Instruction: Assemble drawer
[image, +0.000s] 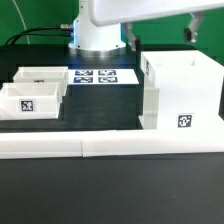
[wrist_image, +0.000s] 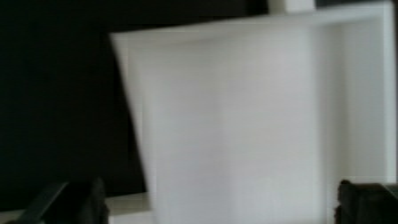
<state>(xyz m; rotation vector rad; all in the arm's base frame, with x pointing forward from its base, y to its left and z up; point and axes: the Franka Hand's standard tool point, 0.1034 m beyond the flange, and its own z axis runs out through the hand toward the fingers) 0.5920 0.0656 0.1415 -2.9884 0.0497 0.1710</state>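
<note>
The gripper (wrist_image: 222, 200) is released, its dark fingertips (wrist_image: 80, 200) spread wide on either side of the housing (image: 178, 90), whose white inside takes up over half of the wrist view. In the exterior view the housing stands upright at right of frame, its inside unseen. Bare table (image: 105, 112) lies open at centre frame. The marker board (image: 105, 77) lies behind that gap, and the bar (image: 100, 147) runs across the lower frame. Two trays (image: 30, 98) sit close together at left, showing only white insides.
</note>
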